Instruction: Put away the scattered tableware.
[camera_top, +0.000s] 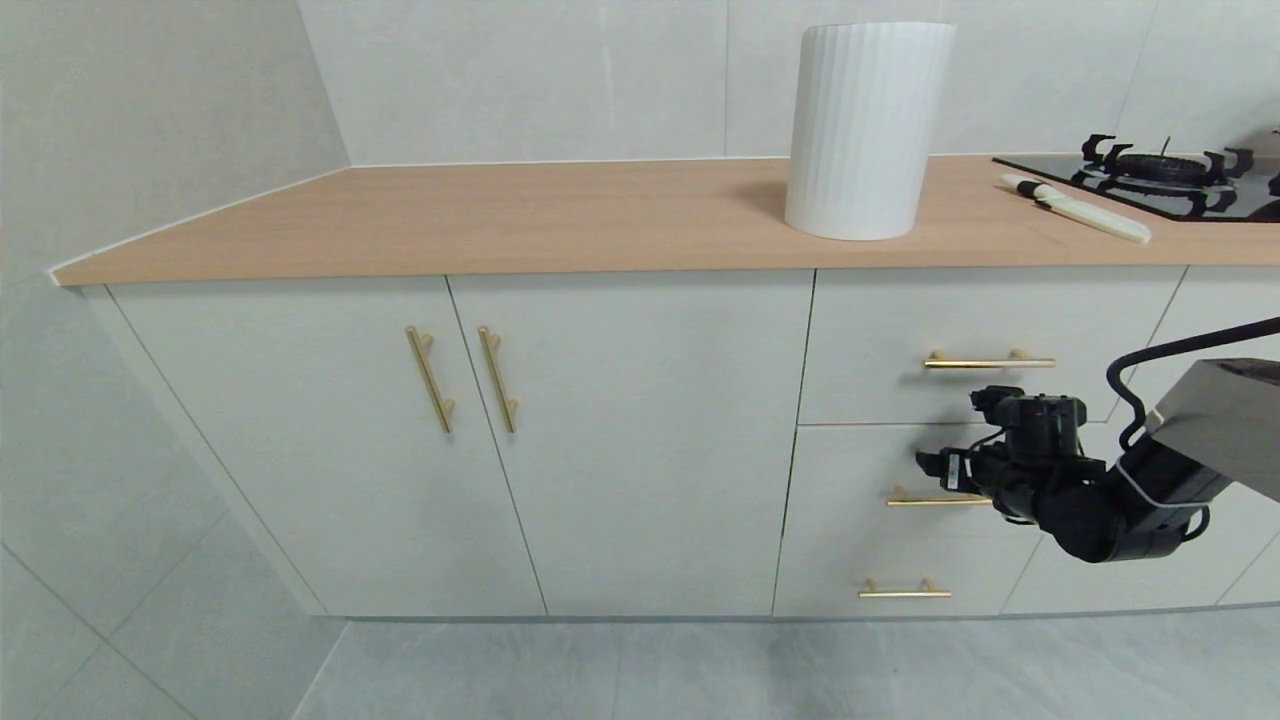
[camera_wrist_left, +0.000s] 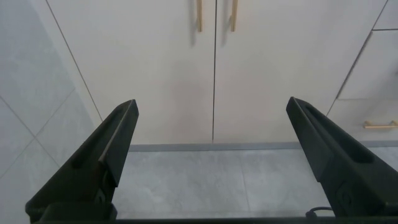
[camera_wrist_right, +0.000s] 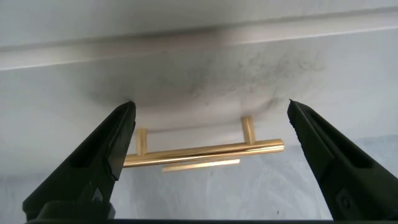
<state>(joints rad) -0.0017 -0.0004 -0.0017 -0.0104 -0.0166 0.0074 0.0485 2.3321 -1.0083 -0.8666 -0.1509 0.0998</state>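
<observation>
Cabinet run (camera_top: 640, 450) is filling the middle of the head view: two pale doors with upright gold handles at centre left, and a stack of three drawers at lower right. Wooden countertop (camera_top: 450, 220) is running across the upper half of the frame, above the doors. White ribbed container (camera_top: 865, 130) is standing upright on the countertop, upper centre-right. Black hob (camera_top: 1160, 180) is sitting at the upper right edge.

Right gripper (camera_top: 955, 432) is hovering at lower right of the head view, close in front of the middle drawer (camera_top: 850, 470). In the right wrist view its fingers (camera_wrist_right: 118, 143) are standing wide apart and holding nothing. A gold bar handle (camera_wrist_right: 205, 152) is lying across the gap ahead of the fingertips, touching neither.

Left gripper (camera_wrist_left: 211, 102) is likewise spread wide and gripping nothing. It is pointing at the foot of the double doors and the grey floor tiles (camera_wrist_left: 205, 180).

Cream utensil (camera_top: 1075, 208), knife-like, is lying flat on the countertop at upper right. It is between the container and the hob, just beside the hob's edge and well apart from both grippers.
</observation>
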